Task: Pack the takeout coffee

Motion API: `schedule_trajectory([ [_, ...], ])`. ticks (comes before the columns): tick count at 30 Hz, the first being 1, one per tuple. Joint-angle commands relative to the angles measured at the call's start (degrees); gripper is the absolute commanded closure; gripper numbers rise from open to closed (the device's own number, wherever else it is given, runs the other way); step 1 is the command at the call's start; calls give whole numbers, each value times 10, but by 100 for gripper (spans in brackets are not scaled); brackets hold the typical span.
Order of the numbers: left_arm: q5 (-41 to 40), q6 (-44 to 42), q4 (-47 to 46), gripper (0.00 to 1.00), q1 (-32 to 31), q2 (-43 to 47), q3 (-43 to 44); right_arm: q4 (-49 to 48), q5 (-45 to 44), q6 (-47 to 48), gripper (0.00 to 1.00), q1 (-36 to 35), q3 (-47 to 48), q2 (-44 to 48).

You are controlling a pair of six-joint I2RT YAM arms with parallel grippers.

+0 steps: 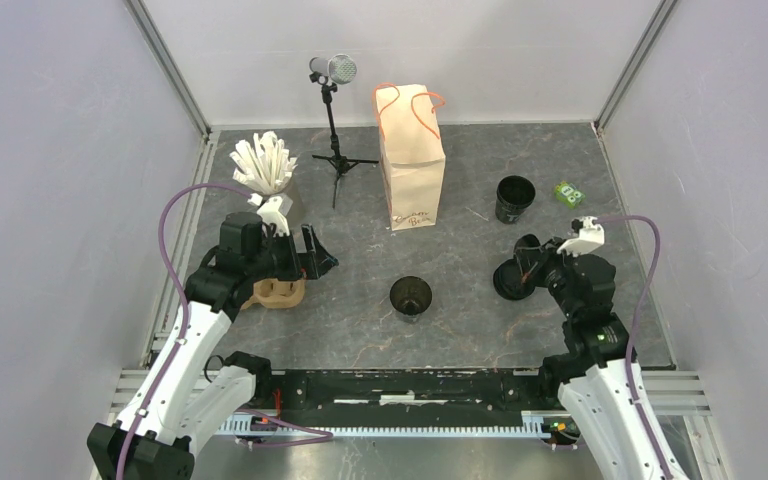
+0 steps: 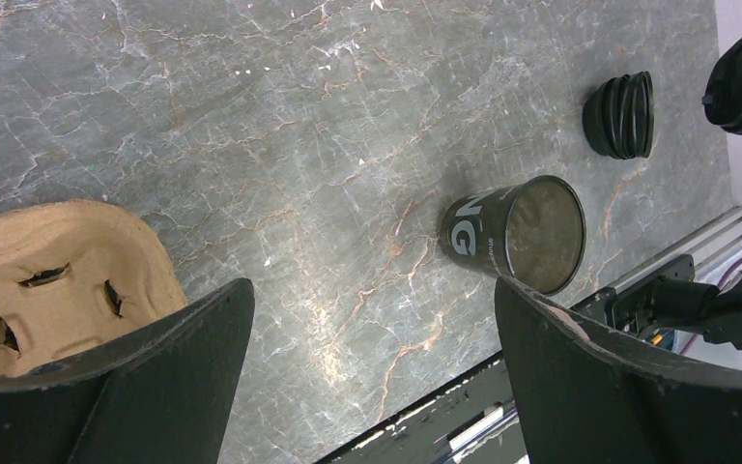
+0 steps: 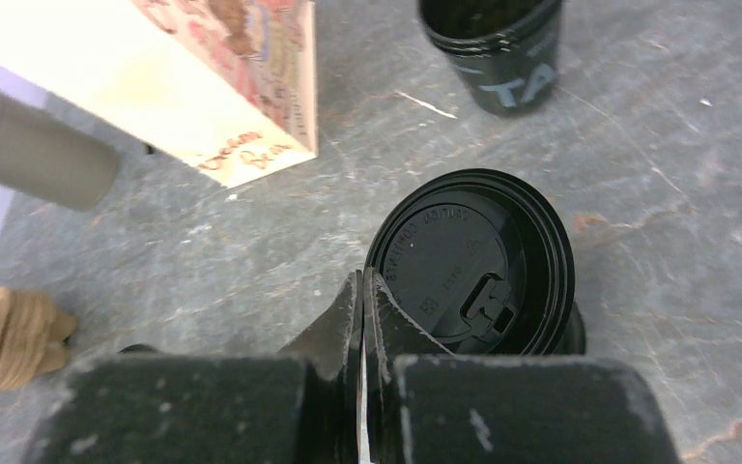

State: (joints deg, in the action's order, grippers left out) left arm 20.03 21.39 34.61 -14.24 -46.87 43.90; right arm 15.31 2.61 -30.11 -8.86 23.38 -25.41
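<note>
My right jaws are closed on the near rim of a black lid (image 3: 444,251), apparently holding it just above the lid stack (image 2: 621,114). My left jaws gape empty beside the cardboard carrier (image 2: 77,242). The cup (image 1: 411,296) stands mid-desk between the arms, well apart from the lid, with its long axis vertical and its open mouth upward. I judge I should level the lid, centre it over that rim, then press evenly.
</note>
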Motion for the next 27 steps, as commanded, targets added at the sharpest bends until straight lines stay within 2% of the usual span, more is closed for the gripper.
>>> schedule_trajectory([
  [1, 34, -7, -19, 0, 0, 0, -1, -29, 113, 8, 100, 2, 56, -26],
  [5, 131, 12, -69, 3, -1, 4, 3, -60, 266, -1, 100, 2, 97, -77],
  [8, 214, 42, -200, 9, -7, 39, -18, -58, 352, 3, 100, 2, 127, -101],
  [12, 200, 44, -382, 16, -48, 97, -58, -78, 418, -21, 100, -9, 134, -104],
  [15, 203, -32, -406, 16, -108, 94, -46, -136, 481, -61, 100, -26, 116, -108],
  [17, 217, -103, -406, 12, -153, 78, -38, -142, 495, -67, 100, -41, 116, -112],
  [20, 211, -206, -390, 13, -207, 46, -22, -136, 501, -58, 100, -69, 117, -121],
  [22, 200, -285, -383, 5, -241, 30, -13, -136, 507, -56, 100, -88, 115, -130],
  [24, 181, -364, -353, 0, -279, 9, 12, -138, 507, -54, 100, -104, 112, -135],
  [27, 175, -446, -295, 0, -318, -42, 55, -146, 514, -53, 100, -123, 108, -144],
])
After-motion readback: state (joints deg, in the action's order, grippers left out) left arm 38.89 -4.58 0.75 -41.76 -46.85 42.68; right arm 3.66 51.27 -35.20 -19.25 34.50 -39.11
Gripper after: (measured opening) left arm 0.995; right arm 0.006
